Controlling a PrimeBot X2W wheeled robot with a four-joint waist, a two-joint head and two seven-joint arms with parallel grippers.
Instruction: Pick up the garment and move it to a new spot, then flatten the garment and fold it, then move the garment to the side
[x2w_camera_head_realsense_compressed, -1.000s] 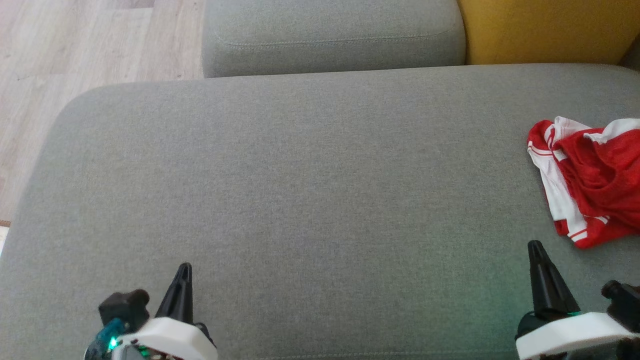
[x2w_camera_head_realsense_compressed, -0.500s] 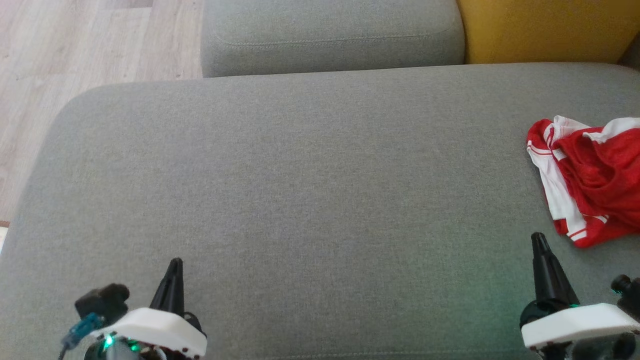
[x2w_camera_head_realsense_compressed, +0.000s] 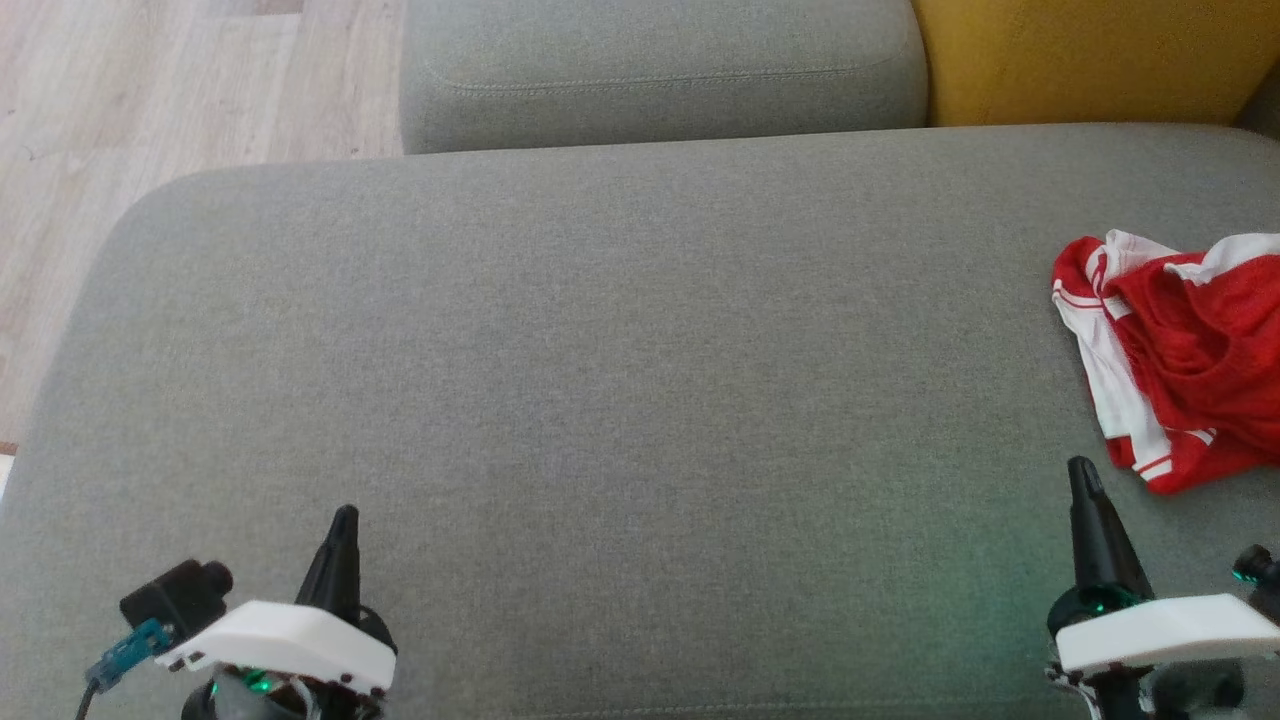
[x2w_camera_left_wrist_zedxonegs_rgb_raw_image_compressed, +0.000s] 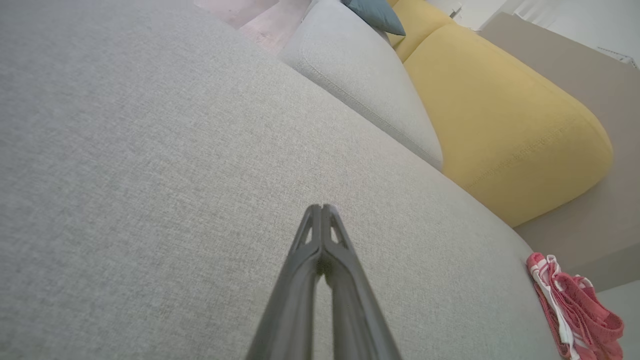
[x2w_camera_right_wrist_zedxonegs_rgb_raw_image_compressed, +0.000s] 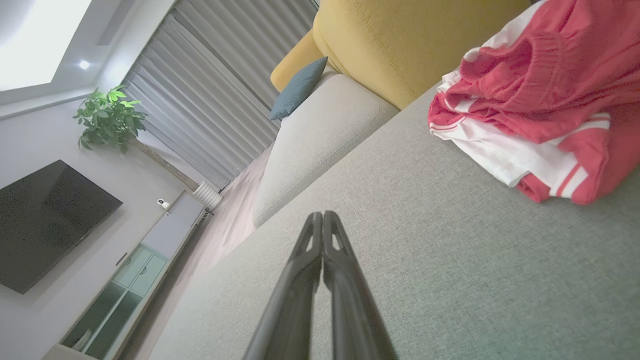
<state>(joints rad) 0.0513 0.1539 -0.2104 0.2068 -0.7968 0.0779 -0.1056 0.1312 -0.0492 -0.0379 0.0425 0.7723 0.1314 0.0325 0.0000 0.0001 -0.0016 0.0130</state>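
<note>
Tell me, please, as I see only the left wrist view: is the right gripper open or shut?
Observer: The right gripper is shut, its fingers pressed together with nothing between them.
Operator: Thank you. Where does the garment lie from it?
Observer: In the head view the red and white garment lies crumpled on the grey cushion, just ahead and to the right of that gripper's tip, apart from it.

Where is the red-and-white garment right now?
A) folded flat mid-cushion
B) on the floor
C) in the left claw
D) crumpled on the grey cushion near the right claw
D: the garment lies bunched on the grey cushion, just ahead of the shut right claw, ungrasped.
</note>
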